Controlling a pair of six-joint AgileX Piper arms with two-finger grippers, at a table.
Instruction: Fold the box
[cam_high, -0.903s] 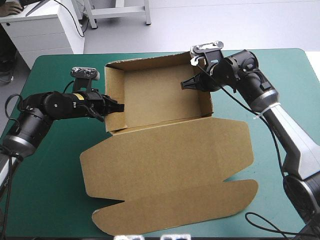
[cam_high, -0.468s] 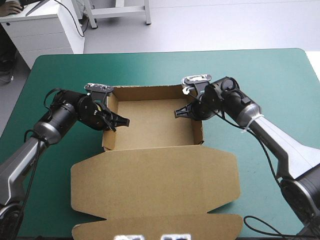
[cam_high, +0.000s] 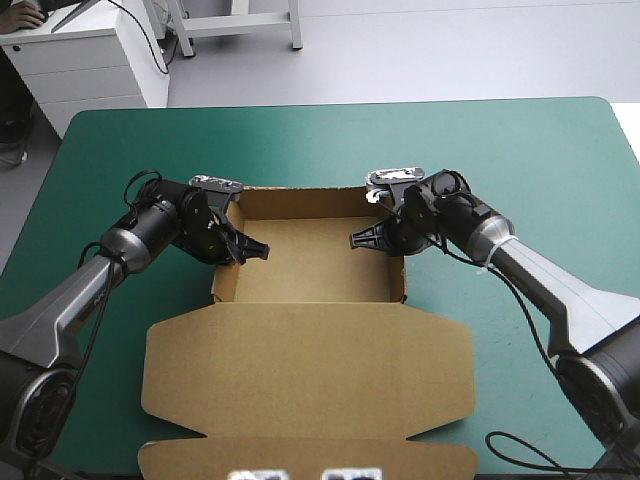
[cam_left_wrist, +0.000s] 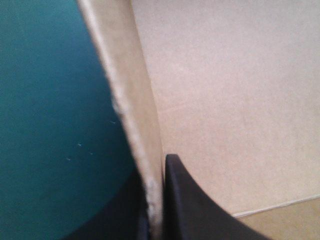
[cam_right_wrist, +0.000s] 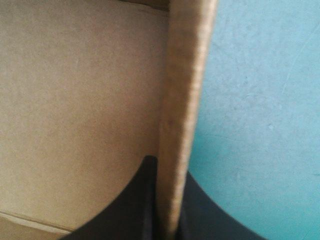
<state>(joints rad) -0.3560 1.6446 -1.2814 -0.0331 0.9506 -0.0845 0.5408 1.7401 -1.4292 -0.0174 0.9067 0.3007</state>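
Brown box (cam_high: 310, 262) sits mid-table on the teal-green cover (cam_high: 300, 140): an open tray, walls up, with its lid (cam_high: 310, 370) lying flat toward the near edge. Left gripper (cam_high: 248, 250) is clamped on the tray's left wall (cam_left_wrist: 131, 100), one black finger inside the tray and the other outside, board pinched between them. Right gripper (cam_high: 362, 238) is clamped the same way on the right wall (cam_right_wrist: 186, 75), fingers all but together around the board.
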